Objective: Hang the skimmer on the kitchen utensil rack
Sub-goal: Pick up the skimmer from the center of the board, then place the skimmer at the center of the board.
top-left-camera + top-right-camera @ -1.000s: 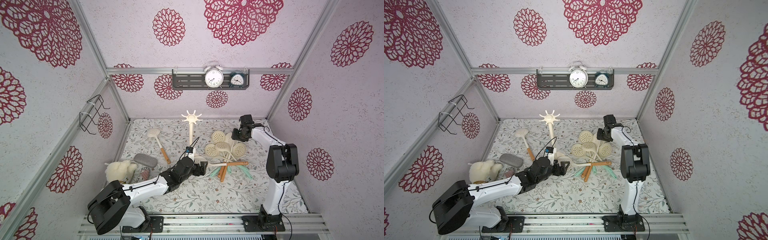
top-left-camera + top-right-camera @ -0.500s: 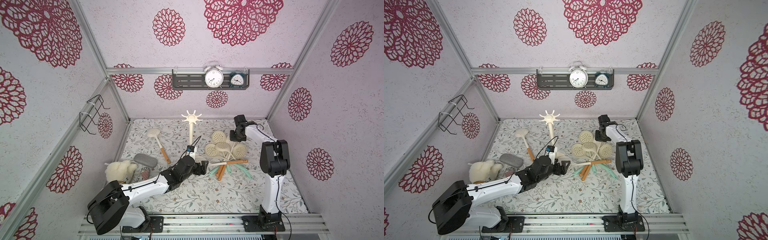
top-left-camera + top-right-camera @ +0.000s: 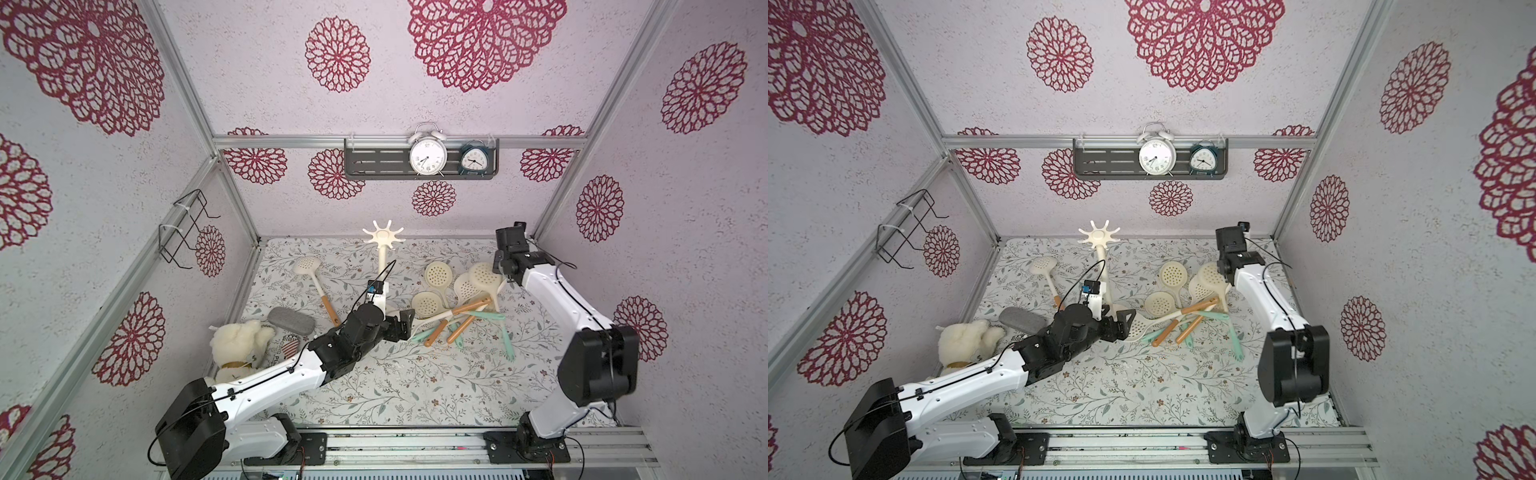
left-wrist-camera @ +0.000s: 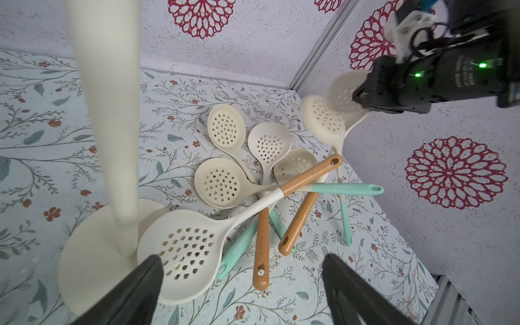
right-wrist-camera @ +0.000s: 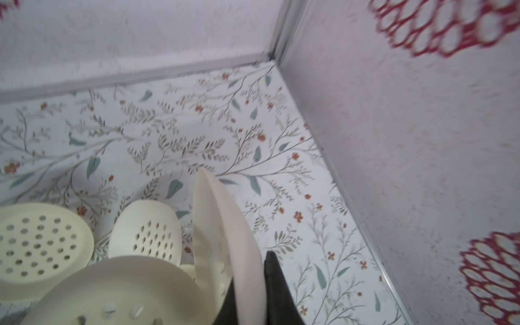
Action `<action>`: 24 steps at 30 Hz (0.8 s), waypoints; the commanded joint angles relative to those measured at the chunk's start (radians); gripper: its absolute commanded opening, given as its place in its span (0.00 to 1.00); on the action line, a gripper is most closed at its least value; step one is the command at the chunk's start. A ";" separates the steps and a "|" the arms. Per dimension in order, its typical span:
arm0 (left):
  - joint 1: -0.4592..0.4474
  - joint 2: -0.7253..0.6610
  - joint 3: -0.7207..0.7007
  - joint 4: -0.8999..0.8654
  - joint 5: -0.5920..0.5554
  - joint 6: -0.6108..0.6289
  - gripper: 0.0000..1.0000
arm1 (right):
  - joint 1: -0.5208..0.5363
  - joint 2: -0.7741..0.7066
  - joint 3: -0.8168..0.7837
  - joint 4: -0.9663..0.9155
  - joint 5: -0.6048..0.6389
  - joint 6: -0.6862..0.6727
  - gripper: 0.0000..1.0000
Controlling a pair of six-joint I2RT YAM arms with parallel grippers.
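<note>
— Where is the skimmer?

— I have it right of centre in both top views. The skimmer (image 3: pixel 484 276) is lifted, its cream holed head tilted up and its handle slanting down toward the pile (image 3: pixel 449 309) of other cream heads and crossed brown and teal handles on the floral mat (image 3: pixel 415 382).

— What holds it?

— My right claw (image 5: pixel 250 289) is closed on the head. In the right wrist view I see the head edge-on, pinched between the two black fingers (image 5: pixel 277 292).

— And the rack?

— The rack (image 3: pixel 382 237) stands upright at the centre of the top views, toward the back wall and to the left of the held skimmer, well apart from it.

— Your other claw?

— My left claw (image 4: pixel 243 259) is spread wide and grips nothing. It hangs well above the mat, near the rack's round foot (image 4: pixel 92 253). In the left wrist view a second skimmer (image 4: pixel 185 253) lies flat with its head against that foot, close in front of the parted fingers.
</note>
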 commanded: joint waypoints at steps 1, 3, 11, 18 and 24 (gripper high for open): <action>-0.024 -0.013 0.038 -0.046 -0.025 0.024 0.93 | -0.011 -0.163 -0.053 0.176 0.104 -0.032 0.00; -0.028 -0.007 0.051 -0.049 -0.029 0.025 0.93 | -0.014 -0.220 -0.073 0.215 0.105 -0.042 0.00; -0.061 0.053 0.118 -0.056 -0.021 0.032 0.95 | -0.024 -0.353 -0.102 0.284 0.066 -0.060 0.00; -0.092 0.116 0.159 -0.061 0.010 0.037 0.96 | -0.034 -0.269 -0.127 0.238 -0.348 -0.031 0.00; -0.113 0.162 0.176 -0.082 0.073 0.027 0.95 | -0.036 -0.084 -0.138 0.226 -0.607 0.020 0.00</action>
